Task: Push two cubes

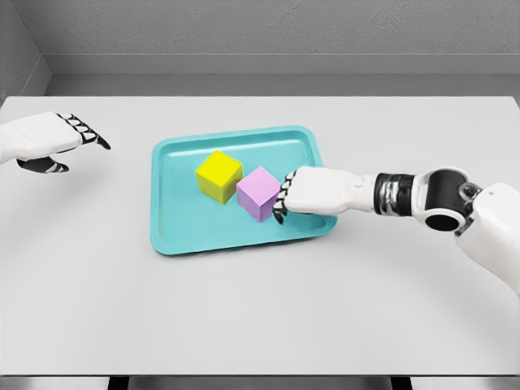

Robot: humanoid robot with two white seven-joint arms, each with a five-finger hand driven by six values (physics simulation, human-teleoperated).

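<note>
On the teal tray (175,236) at the table's (260,317) middle, the yellow cube (218,175) and purple cube (258,193) sit close together with a small gap between them. My right robot hand (305,193) presses its curled fingertips (281,197) against the purple cube's right side, gripping nothing. My left robot hand (57,140) hovers near the table's left edge, fingers loosely extended, empty.

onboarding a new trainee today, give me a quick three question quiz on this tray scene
1. True or false: the yellow cube and the lilac cube both sit inside the shallow teal plastic tray.
2. Which robot hand is against the lilac cube: A left, B right?
3. Fill in: the two cubes stand ____ each other (touching/apart).

Key: 1 true; 2 B; 3 apart
</note>
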